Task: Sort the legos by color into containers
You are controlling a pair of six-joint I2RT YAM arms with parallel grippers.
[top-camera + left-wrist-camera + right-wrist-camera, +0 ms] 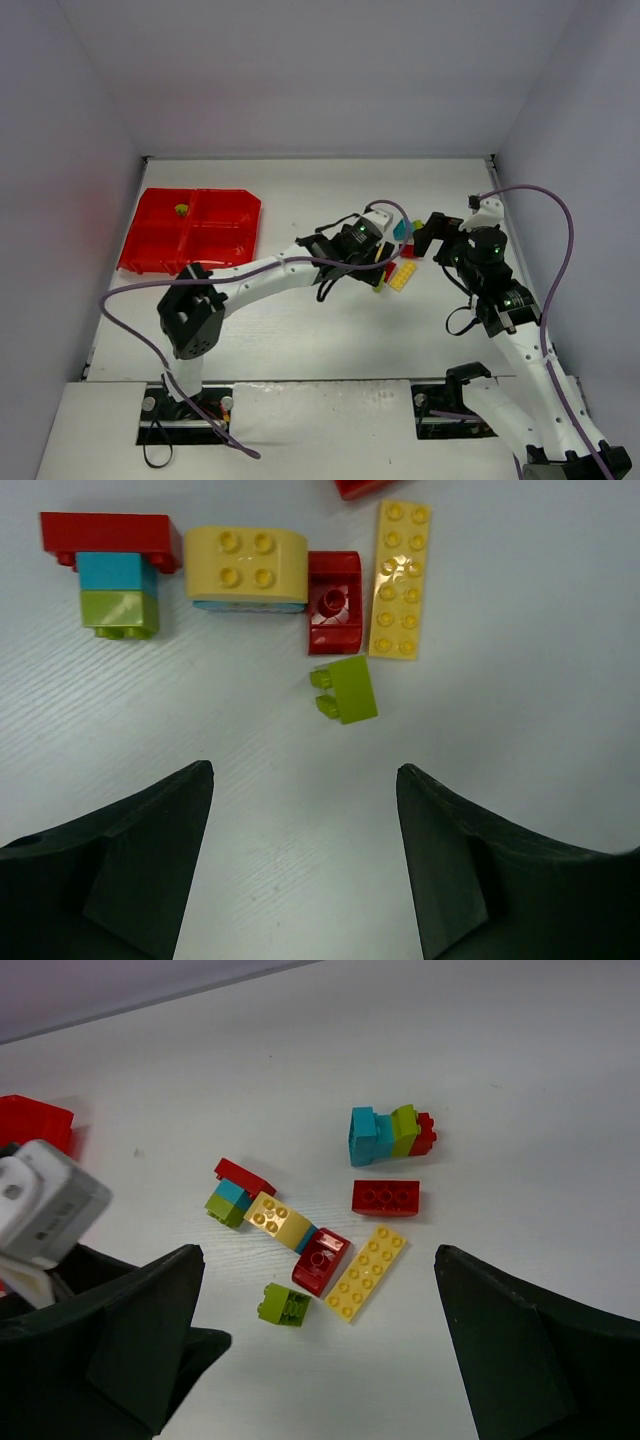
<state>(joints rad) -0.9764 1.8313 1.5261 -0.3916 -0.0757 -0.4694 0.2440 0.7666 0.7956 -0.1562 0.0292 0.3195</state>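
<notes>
Small lime-green studded plastic brick point(345, 690) on white bench point(520, 710), 12 o'clock just beyond spread, empty left pincer point(305, 780).

Setting: a robotics lab test cell. Evidence: flat white tabletop point(320, 340) boxed by plain pale grey panel walls point(320, 80) at the back and both sides; my white jointed left arm point(265, 277) and right arm point(530, 352) bolted at the near edge; lilac cable point(569, 232) looped loosely along each
</notes>
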